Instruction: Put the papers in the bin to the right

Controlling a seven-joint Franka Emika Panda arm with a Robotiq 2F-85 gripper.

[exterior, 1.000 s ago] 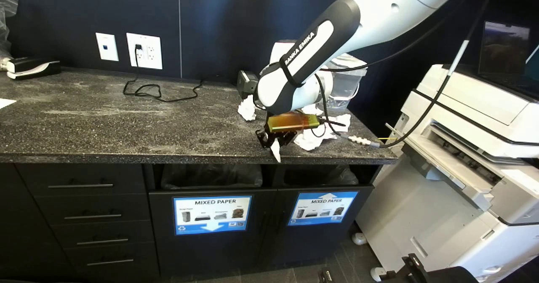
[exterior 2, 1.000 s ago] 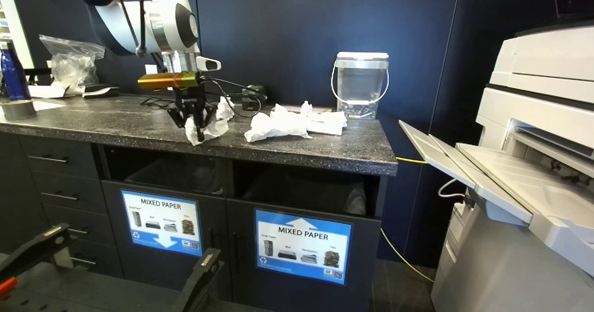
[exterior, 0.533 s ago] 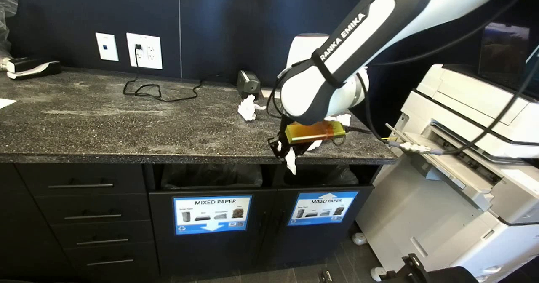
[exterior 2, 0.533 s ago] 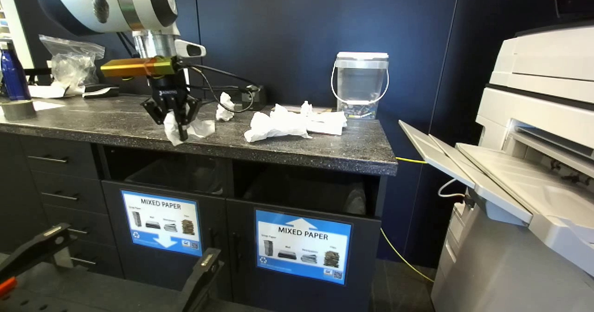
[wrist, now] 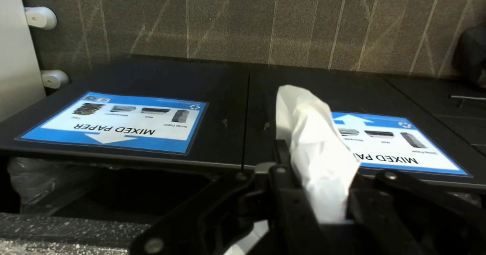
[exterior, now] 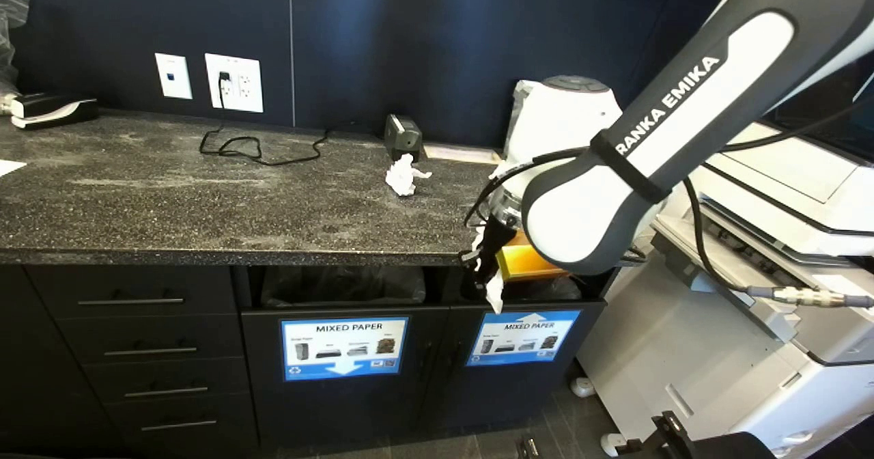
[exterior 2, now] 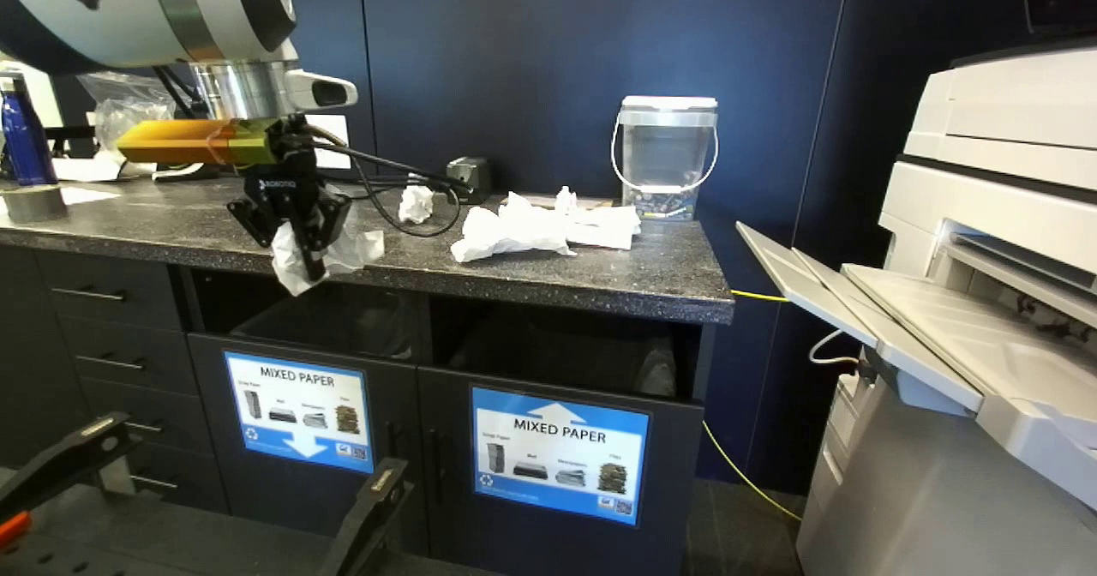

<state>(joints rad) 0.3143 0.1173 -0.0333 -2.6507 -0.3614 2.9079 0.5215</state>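
A crumpled paper (wrist: 311,133) is pinched between the fingers (wrist: 290,202) of the gripper (wrist: 319,164), and white folds are seen to jut out on both sides of them. In both exterior views the paper's lower tip is lined up below the front edge of the countertop (exterior: 307,203), against the dark cabinet face (exterior: 423,391). In the wrist view that speckled edge is seen at the lower left, with cabinet face and floor (wrist: 246,23) beyond it. Which slot lies beneath the paper cannot be told with certainty, as the views disagree.

The right-hand bin (exterior 2: 566,390) is framed by the countertop above, a door top below and black panels at the sides; clear plastic (exterior 2: 658,372) is seen at the right end of its mouth. A left-hand slot (exterior: 345,307) is divided from it by an upright (exterior 2: 424,327).

A loose wad (exterior: 403,174) is set just in front of a small black box (exterior: 403,138), well back from the front edge. A cluster of papers (exterior 2: 514,229) is spread to the left of a lidded bucket (exterior 2: 668,147), near the countertop's right end; it is mostly hidden by the arm (exterior: 655,110) in an exterior view. A broad span of countertop is left between a black cord (exterior: 273,164) and the front edge. A gap, crossed by a yellow cable (exterior 2: 758,297), is left between the countertop's right end and the printer (exterior 2: 986,182).
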